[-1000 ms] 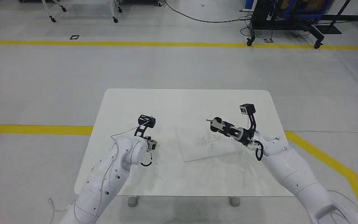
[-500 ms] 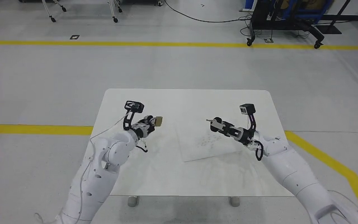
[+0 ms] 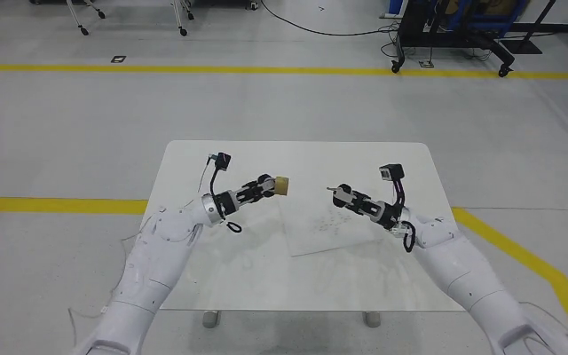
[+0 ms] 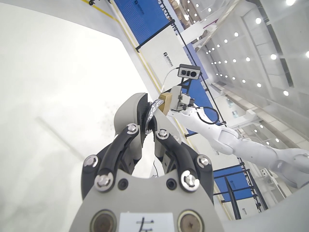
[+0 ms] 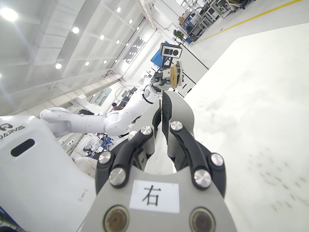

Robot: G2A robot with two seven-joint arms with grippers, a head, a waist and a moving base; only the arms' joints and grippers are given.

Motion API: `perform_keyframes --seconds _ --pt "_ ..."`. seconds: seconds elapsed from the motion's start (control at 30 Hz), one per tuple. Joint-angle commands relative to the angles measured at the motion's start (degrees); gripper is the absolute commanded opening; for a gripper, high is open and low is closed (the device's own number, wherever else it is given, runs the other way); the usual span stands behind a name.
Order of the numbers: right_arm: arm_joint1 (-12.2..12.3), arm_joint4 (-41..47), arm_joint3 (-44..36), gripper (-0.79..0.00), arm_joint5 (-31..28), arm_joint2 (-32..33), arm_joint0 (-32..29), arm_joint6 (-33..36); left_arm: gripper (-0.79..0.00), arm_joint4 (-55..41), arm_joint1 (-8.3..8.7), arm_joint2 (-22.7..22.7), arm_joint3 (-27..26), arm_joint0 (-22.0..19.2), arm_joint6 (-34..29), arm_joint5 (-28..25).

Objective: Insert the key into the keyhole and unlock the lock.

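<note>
Above the surface [image 3: 373, 164], the left pincer [image 3: 264, 186] pinches the lock [image 3: 281, 185] by its slick shackle [image 4: 154, 106]; the right pincer [image 3: 342, 195] nips the thin, stiff key [image 3: 331, 189], which looks liable to pivot.

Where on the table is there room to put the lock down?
The far strip of the table, beyond both grippers, is bare. So is the near strip between the two arms, by the front edge. It is crowded in the middle, where the left gripper holds the lock facing the key in the right gripper.
</note>
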Motion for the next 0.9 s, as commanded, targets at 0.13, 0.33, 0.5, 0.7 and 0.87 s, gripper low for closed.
perform_keyframes --seconds 0.13,0.33,0.5,0.7,0.87 --pt "-2.6 -2.1 -0.8 -0.785 4.7 -3.5 3.7 -4.6 -0.785 -2.7 -0.13 0.3 1.5 -0.2 -1.1 -1.9" --pt "-6.2 -1.4 1.9 -0.785 6.8 -6.8 10.1 -9.3 -0.785 8.7 0.62 0.1 -1.5 3.0 3.7 0.0" --pt "-9.7 -2.8 6.2 -0.785 7.0 -10.1 14.6 -13.7 -0.785 9.4 0.81 0.5 -6.7 7.0 5.8 4.2" --pt "-13.0 -3.6 11.9 -0.785 6.1 -13.4 16.9 -13.7 -0.785 0.6 0.93 0.1 -7.5 7.0 1.0 2.7" --pt "-14.2 0.0 14.9 -0.785 2.9 -13.4 17.1 -9.6 -0.785 -4.7 1.09 -0.8 -5.8 5.6 -2.1 3.6"
